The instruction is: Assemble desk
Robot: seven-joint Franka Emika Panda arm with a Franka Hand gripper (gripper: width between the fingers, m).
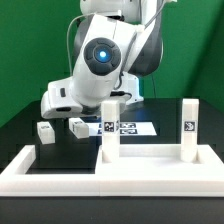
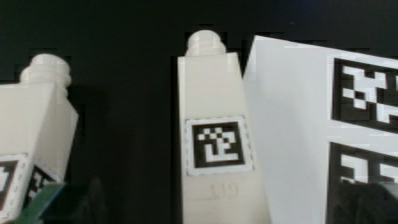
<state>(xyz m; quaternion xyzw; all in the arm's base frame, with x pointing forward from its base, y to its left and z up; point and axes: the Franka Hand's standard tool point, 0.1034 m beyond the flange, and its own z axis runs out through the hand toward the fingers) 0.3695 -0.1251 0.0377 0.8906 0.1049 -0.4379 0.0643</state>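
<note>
Nearby, 2 loose legs [image 1: 77, 126] lie nr marker board [image 1: 128, 128].

On the black table [image 1: 20, 124] lie two loose legs [image 1: 45, 131] [image 1: 77, 126], the marker board [image 1: 130, 128] and a border wall [image 1: 60, 172].

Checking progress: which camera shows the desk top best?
The exterior view: the desk top is there, two upright legs on it. The wrist view shows none of it, only loose legs beside the marker board.

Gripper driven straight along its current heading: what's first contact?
Most likely the loose leg lying beside the marker board, centred in the wrist view. Depth is unclear, so not certain.
</note>
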